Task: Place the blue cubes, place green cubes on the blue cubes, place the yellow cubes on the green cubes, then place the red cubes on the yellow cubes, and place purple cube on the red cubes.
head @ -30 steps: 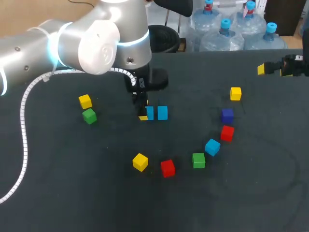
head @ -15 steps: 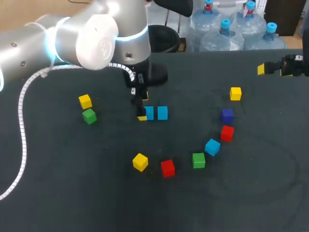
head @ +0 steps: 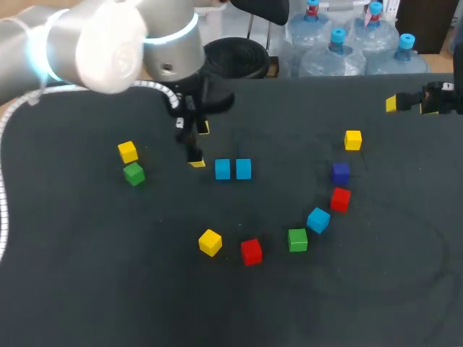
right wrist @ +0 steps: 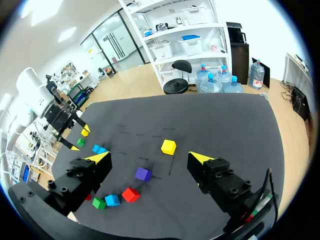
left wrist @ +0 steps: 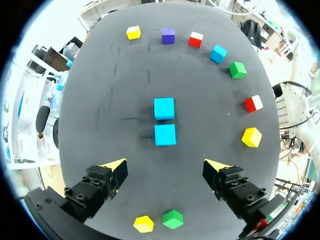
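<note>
Dark surface [head: 108,289] strewn with small cubes. Backed off toward the upper left of the head view over the last second, clear of the pair of blue cubes [head: 222,169] sitting just beside each other at centre. Empty and spread wide: the left jaws; likewise the right jaws, parked upper right. Judged next: fetching the green cube, upper left, beside the yellow one.

Counter [head: 362,289] dark and matte, evenly lit from overhead. Cubes [head: 223,169] throw faint, short shadows. No white glare on the counter around left claw [left wrist: 165,166].
</note>
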